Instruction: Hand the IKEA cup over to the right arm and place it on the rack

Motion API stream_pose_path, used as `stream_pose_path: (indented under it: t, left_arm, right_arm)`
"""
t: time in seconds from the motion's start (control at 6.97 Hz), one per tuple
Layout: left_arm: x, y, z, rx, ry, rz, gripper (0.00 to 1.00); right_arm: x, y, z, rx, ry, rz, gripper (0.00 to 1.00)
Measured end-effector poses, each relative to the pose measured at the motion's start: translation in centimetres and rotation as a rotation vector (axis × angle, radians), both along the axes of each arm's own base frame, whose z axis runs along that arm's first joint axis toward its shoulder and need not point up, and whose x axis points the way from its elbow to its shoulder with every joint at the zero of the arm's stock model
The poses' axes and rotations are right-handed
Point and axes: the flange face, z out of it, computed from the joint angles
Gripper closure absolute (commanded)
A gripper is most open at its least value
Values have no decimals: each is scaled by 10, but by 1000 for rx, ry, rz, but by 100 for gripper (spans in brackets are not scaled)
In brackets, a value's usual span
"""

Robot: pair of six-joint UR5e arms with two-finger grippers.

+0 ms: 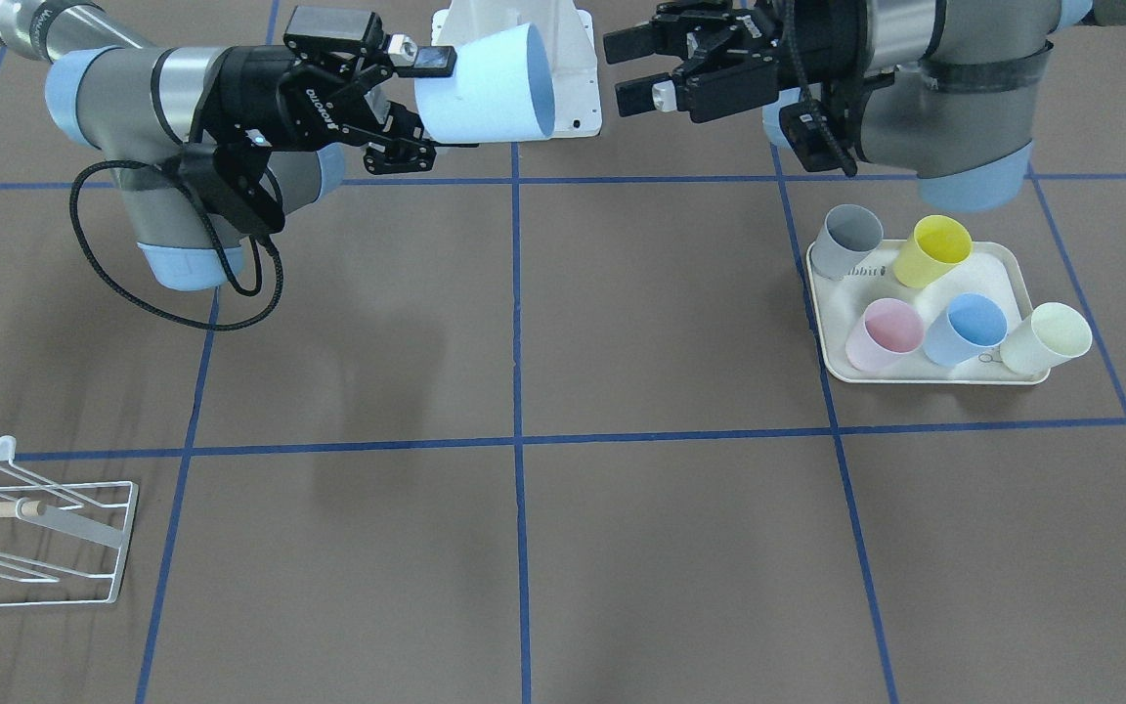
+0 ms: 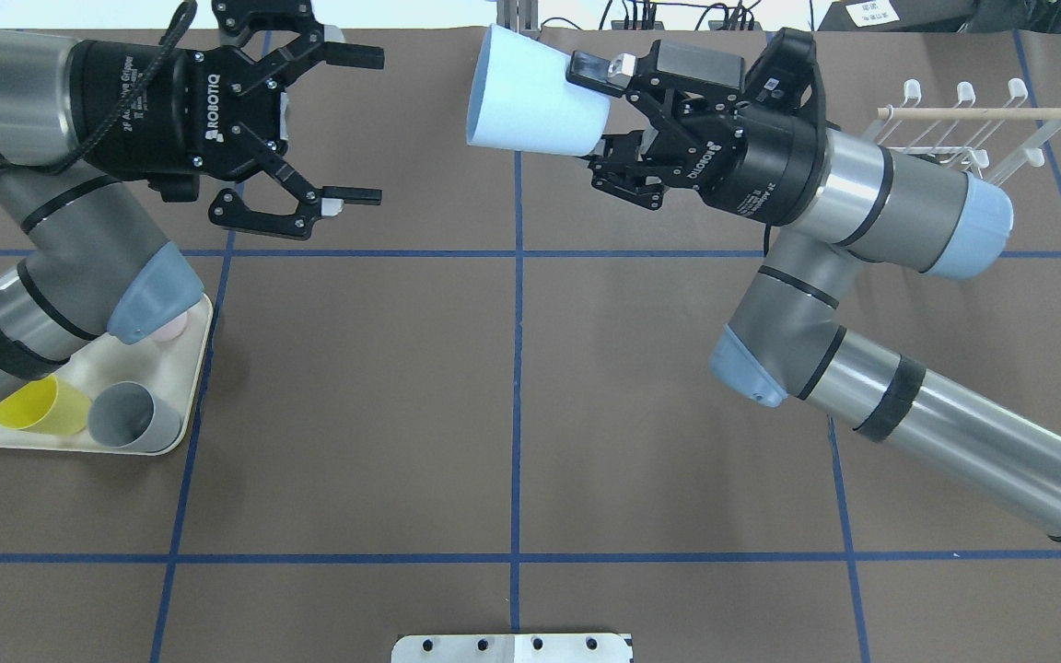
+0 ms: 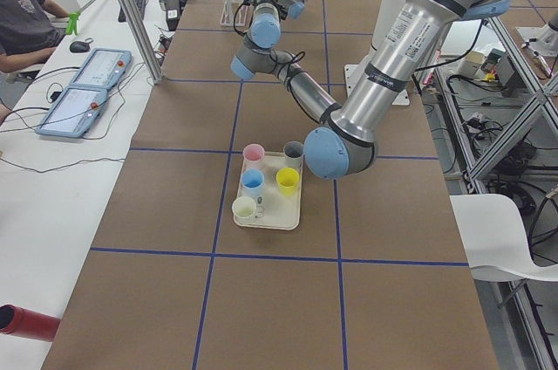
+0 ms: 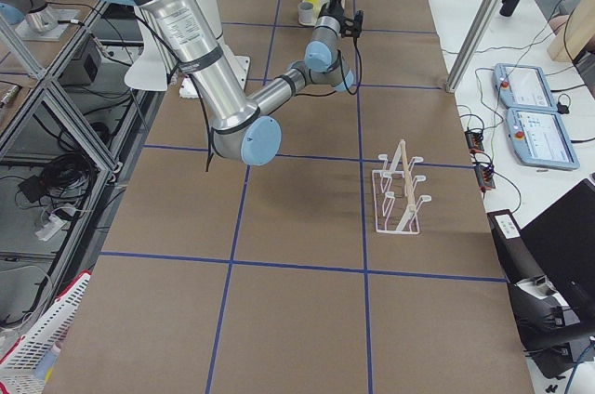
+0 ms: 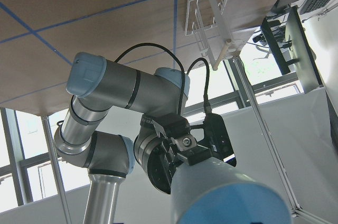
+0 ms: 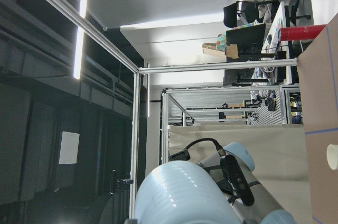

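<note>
We see right gripper (image 2: 599,114) pinching the pale blue plastic cup (image 2: 530,97) mid-air — left gripper (image 2: 361,129) spread wide, facing it.

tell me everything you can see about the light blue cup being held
The light blue cup is a plain, smooth, handleless tapered tumbler, plastic by its look. It is held on its side in mid-air above the table, its narrow base clamped in the right gripper, its open mouth facing the open left gripper, which is apart from it. Nothing else touches it.
</note>
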Motion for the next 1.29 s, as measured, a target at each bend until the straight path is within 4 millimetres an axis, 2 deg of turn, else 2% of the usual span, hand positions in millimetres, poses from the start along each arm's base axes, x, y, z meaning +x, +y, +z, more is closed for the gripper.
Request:
stream_pose_path:
  t: [0.14, 0.43, 0.57, 0.72, 1.0, 1.15, 1.29]
  left_arm:
    - [-10, -3, 22, 61, -49, -54, 0]
    - [-16, -9, 46, 125, -106, -117, 0]
    - [-16, -10, 57, 138, -128, -134, 0]
    - [-15, -12, 65, 140, -147, -143, 0]
    - [-11, -16, 73, 131, -170, -147, 0]
    - [-8, -19, 77, 130, -181, -151, 0]
    - [-7, -21, 80, 129, -189, -153, 0]
  right_arm:
    - [20, -10, 24, 4, 55, 39, 87]
    - [51, -26, 83, 33, 285, 160, 87]
    - [78, -43, 101, 43, 429, 199, 88]
    - [122, -62, 110, 36, 568, 212, 88]
    - [213, -87, 126, 23, 812, 175, 90]
    - [251, -93, 138, 4, 898, 135, 91]
    - [277, -92, 161, -44, 946, 110, 91]
